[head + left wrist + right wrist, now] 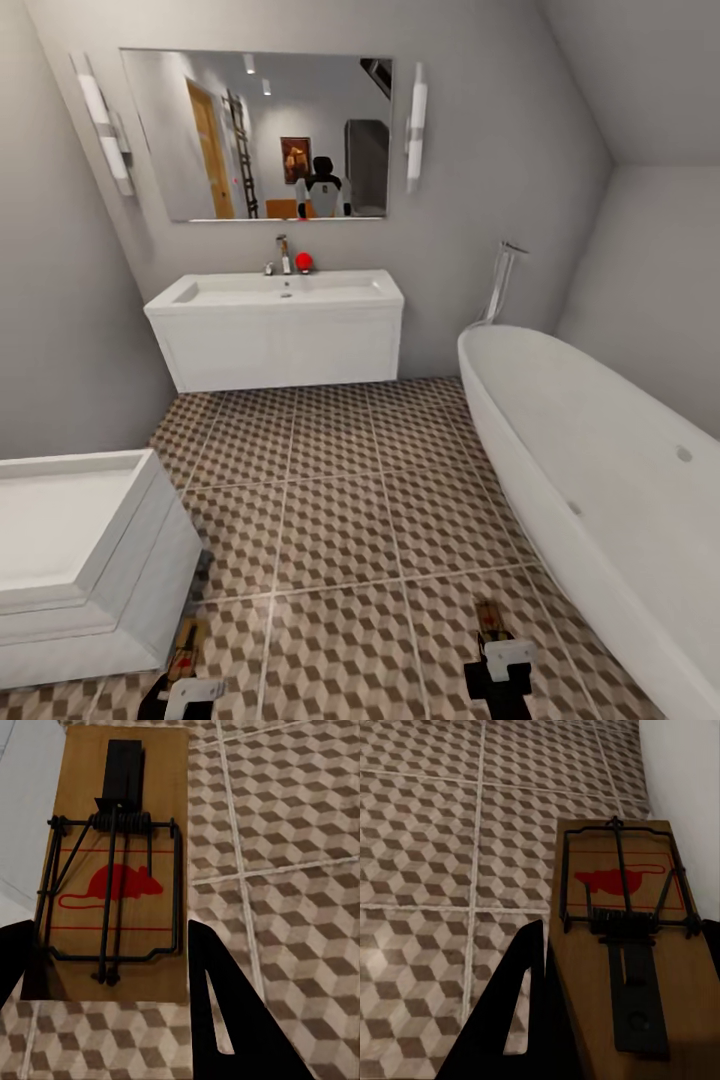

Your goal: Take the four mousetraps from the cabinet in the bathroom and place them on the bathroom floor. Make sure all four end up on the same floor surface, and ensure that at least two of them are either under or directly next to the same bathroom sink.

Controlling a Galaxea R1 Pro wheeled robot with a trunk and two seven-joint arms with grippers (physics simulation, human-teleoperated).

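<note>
Head view: robot faces the wall-hung white sink (275, 330), chrome tap (283, 254) on its back edge with a small red object (304, 262) beside it, mirror (257, 135) above flanked by two wall lights. Oval bathtub (600, 480) runs along the right; a white stepped unit (85, 560) sits at the left foreground. The bathroom floor (340, 500) between them is cube-pattern tile. Both arms sit low at the frame's bottom edge. Left gripper (185, 665) grasps a mousetrap (184, 645), held just beside the white unit's corner. Right gripper (497, 650) grasps a second mousetrap (490, 620), near the tub's base. Left wrist view: left mousetrap (112, 862) is clamped between the dark fingers (232, 1020) at its near end, one finger on each long side; board is flat-on to the camera, spring bar and red mouse print visible, tile behind it, white surface along one side. Right wrist view: right mousetrap (622, 937) is likewise pinched on its sides by the fingers (514, 1020), metal plate end nearest the camera, the white tub wall just beyond its far side. Whether either trap touches the tiles can't be told from these views. Both traps are well apart from the sink, across open tile.
</note>
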